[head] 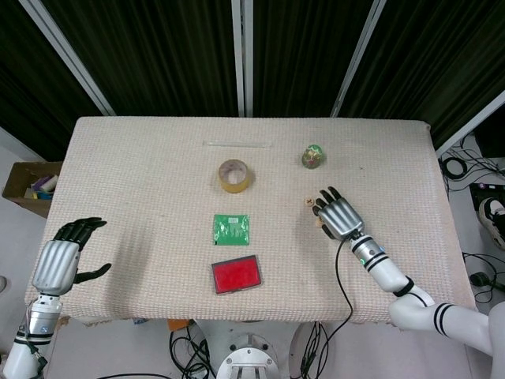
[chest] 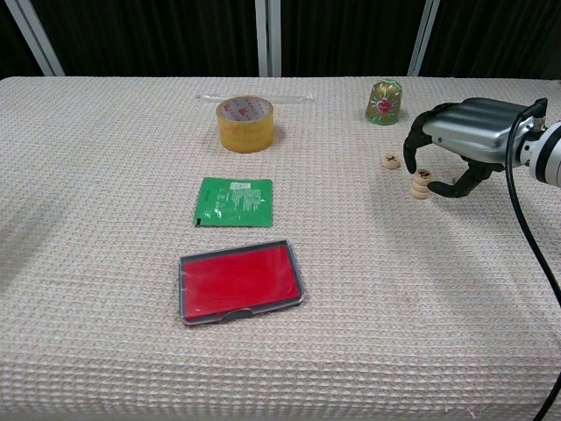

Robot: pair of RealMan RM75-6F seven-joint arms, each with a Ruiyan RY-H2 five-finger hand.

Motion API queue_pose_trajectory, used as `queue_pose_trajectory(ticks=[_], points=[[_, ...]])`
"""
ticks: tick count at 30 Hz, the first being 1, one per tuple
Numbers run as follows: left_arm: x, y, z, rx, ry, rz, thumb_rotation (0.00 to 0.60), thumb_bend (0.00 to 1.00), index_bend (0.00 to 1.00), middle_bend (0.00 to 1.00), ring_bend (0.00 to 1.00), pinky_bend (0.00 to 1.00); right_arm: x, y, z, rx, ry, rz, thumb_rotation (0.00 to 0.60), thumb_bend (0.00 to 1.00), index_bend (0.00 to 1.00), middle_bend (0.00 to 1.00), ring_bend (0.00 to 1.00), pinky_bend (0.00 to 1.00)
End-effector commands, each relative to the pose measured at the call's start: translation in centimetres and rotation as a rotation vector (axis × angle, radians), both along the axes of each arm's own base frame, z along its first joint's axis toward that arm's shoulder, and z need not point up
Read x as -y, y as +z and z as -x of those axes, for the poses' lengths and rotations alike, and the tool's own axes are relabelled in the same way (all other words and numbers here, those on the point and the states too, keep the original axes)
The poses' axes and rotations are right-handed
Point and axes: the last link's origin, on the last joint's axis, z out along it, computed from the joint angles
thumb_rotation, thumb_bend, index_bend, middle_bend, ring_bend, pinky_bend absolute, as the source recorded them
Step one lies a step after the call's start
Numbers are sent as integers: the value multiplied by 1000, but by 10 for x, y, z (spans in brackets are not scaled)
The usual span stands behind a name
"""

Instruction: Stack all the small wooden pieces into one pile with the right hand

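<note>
Chest view showed the right hand (chest: 463, 133) arched over a short stack of wooden pieces (chest: 422, 183) on the table (chest: 105, 175), fingers curled down around it. Whether the fingers actually touched or gripped the stack could not be told. One loose wooden piece (chest: 391, 160) lay just beside the stack, to its left and slightly farther back, apart from it. Head view placed the same hand (head: 339, 215) on the right part of the cloth-covered table, with the loose piece (head: 308, 202) at its fingertips. The left hand (head: 61, 259) was seen at the near left edge, fingers apart, nothing held. Also noted: tape roll (chest: 244, 122), green packet (chest: 234, 201), red case (chest: 240, 281), a small foil-wrapped item (chest: 384, 101), and a clear strip (chest: 254, 97) near the far edge.
</note>
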Motion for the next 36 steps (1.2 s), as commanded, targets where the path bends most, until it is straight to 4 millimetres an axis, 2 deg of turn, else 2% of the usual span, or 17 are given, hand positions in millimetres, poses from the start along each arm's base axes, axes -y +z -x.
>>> queue_pose_trajectory(ticks=[1, 7, 18, 36], points=[[0, 0, 0, -1, 0, -1, 600, 0, 223, 201, 178, 234, 0, 3, 0, 7, -1, 8, 600, 357, 379, 287, 90, 135], [0, 0, 0, 2, 0, -1, 600, 0, 223, 201, 178, 234, 0, 13, 7, 15, -34, 35, 600, 357, 358, 281, 90, 133], [1, 0, -1, 0, -3, -2, 600, 0, 223, 201, 178, 234, -2, 1, 12, -23, -50, -1, 600, 358, 357, 274, 90, 129], [-1, -2, -2, 1, -7, 2, 600, 0, 223, 201, 178, 234, -9, 1, 12, -26, -44, -6, 600, 358, 357, 274, 90, 125]])
